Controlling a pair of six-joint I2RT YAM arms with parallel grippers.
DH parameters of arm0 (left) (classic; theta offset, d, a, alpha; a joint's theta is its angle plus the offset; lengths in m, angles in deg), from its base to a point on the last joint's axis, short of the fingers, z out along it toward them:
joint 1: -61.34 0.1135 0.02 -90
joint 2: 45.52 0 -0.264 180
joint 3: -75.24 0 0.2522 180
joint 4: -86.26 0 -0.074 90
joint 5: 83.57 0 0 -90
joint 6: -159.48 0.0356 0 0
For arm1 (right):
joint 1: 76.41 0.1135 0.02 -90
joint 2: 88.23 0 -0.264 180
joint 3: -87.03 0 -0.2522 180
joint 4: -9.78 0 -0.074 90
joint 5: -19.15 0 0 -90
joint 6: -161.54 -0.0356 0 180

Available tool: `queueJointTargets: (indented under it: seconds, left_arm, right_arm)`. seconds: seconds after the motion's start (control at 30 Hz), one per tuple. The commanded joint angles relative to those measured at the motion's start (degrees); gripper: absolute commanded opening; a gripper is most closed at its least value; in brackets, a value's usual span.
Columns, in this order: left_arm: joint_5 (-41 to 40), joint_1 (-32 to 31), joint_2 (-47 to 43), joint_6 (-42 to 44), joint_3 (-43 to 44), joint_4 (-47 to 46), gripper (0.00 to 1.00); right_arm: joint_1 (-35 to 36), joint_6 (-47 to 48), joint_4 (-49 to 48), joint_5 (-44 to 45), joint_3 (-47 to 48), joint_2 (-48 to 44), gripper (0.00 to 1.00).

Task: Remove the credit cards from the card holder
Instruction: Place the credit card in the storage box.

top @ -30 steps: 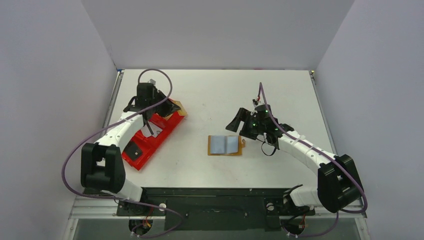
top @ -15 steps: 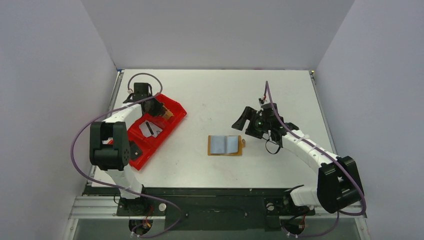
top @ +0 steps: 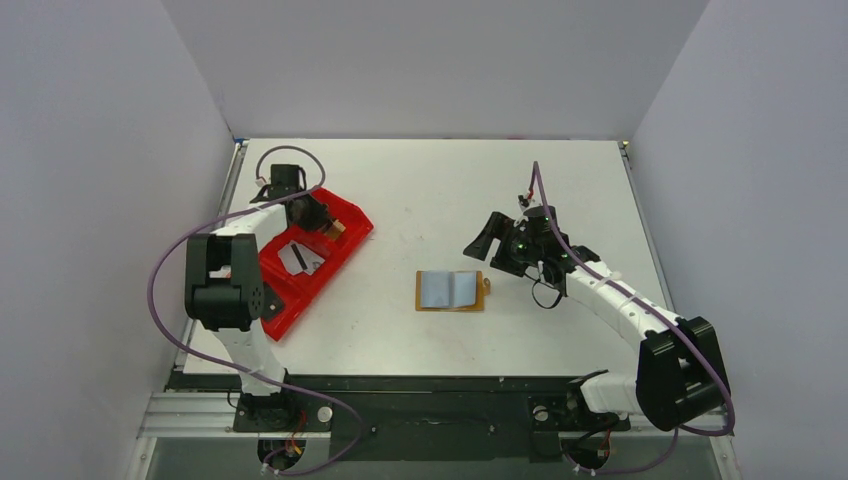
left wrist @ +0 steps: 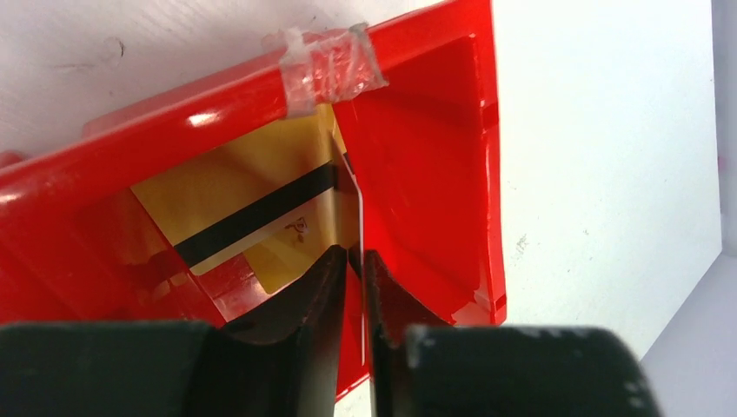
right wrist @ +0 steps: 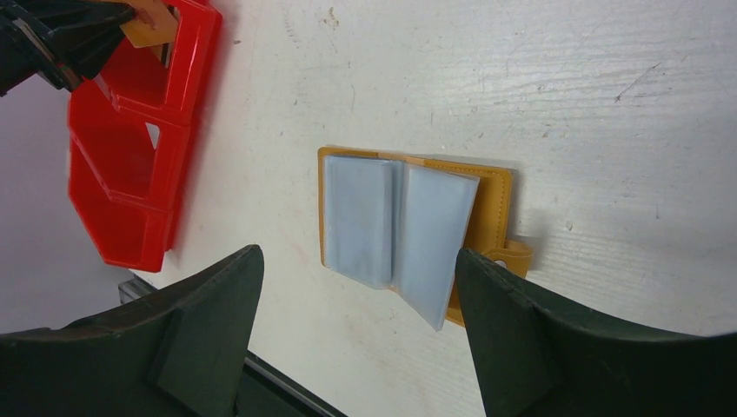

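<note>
Left arm drawn back, left tool (left wrist: 355, 254) barely parted, card (left wrist: 360, 217) edge between

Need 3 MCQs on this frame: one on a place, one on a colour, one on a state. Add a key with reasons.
1. Where does the card holder lie?
A) on the white table, right of the red tray
B) inside the tray
C) hanging off the table edge

2. What colour is the credit card in the tray, in the left wrist view?
A) green
B) gold with a black stripe
C) plain black

3. How do the right fingers stand?
A) shut on a card
B) shut on the holder
C) wide open, holding nothing

Key: 1 A, the holder lies open on bare table, apart from the tray. 2 B, gold face and black stripe show. 3 C, the fingers stand far apart above the holder.
</note>
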Motion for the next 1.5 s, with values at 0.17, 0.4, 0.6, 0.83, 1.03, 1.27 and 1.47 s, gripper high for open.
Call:
queueJointTargets:
  seconds: [0.17, 0.4, 0.6, 0.83, 1.03, 1.27, 1.47]
  left_arm:
    - [1.4, 0.2, -1.2, 0.0, 0.5, -5.9, 0.24]
    - [2.0, 0.2, -4.5, 1.2, 0.7, -4.8, 0.26]
    - [2.2, 0.2, -8.7, 1.9, -0.3, -3.3, 0.26]
    - [3.2, 0.2, -13.5, 2.7, -2.9, -2.4, 0.27]
    - [4.4, -0.9, -17.7, 4.3, -4.5, -0.4, 0.27]
    - [4.1, -6.7, -21.7, 6.8, -6.2, 3.6, 0.27]
    - [3.2, -13.2, -23.5, 8.7, -7.7, 6.2, 0.27]
  right_arm:
    - [0.8, 0.0, -0.2, 1.0, 1.2, -1.5, 0.77]
    - [1.4, -0.3, 0.0, 1.8, 1.7, -1.1, 0.77]
    - [2.3, -0.6, 0.2, 2.5, 2.3, -0.8, 0.77]
    - [3.2, -0.5, 0.3, 3.2, 3.0, 0.1, 0.77]
    - [5.3, 0.0, 1.3, 4.7, 4.4, 1.9, 0.76]
    - [10.8, 2.5, 6.6, 12.1, 8.8, 6.4, 0.75]
    - [17.7, 3.5, 9.4, 18.0, 12.9, 11.8, 0.74]
